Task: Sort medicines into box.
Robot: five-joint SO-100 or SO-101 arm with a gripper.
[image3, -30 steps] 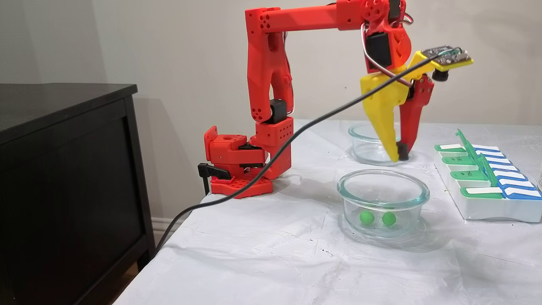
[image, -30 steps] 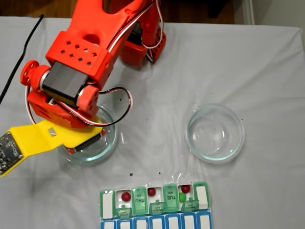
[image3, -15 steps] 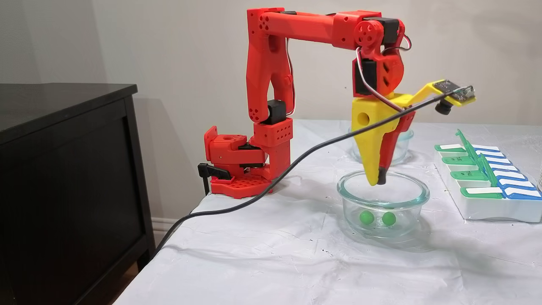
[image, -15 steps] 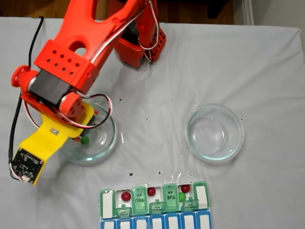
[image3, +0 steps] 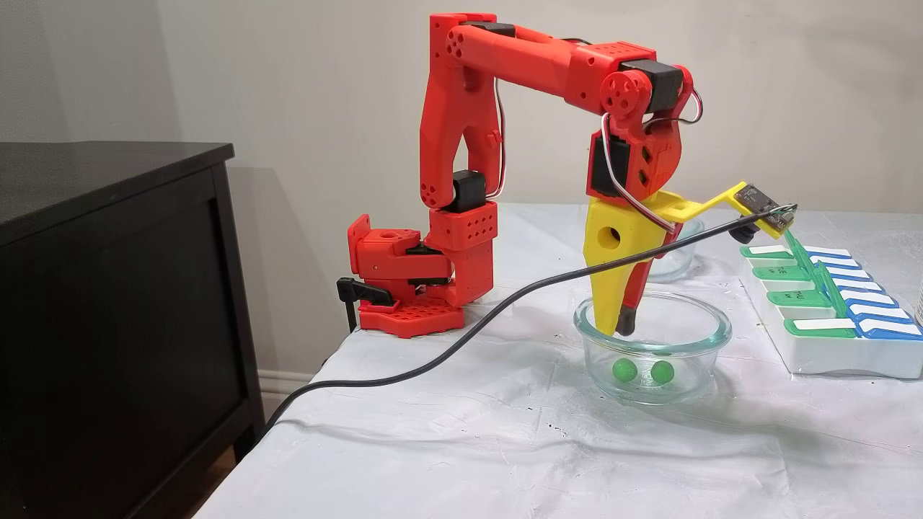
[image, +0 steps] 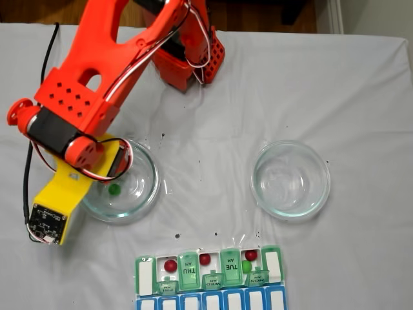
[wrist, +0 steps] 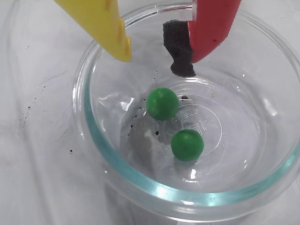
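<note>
Two bright green medicines [wrist: 162, 103] [wrist: 187, 145] lie in a round glass dish [wrist: 89, 140]. My gripper [wrist: 153, 63] hangs open just inside the dish's rim, above and apart from them, with a yellow finger [wrist: 103, 23] and a red, black-padded finger [wrist: 208, 28]. A fixed view from the side shows the gripper [image3: 617, 330] tip-down over both green pills [image3: 624, 370] [image3: 662, 372]. In a fixed view from above, the box [image: 147, 274] holds red pills [image: 170, 265] [image: 205, 259] [image: 251, 256] and a green one [image: 246, 266].
A second, empty glass dish [image: 290, 179] stands to the right in the fixed view from above. A black cable [image3: 433, 360] trails from the wrist camera across the table's left edge. A dark cabinet [image3: 108, 288] stands beside the table. The arm's base [image3: 404, 288] sits at the back.
The gripper has swung over the dish with the green pills and come down until its tips are inside the rim. The pills have not moved.
</note>
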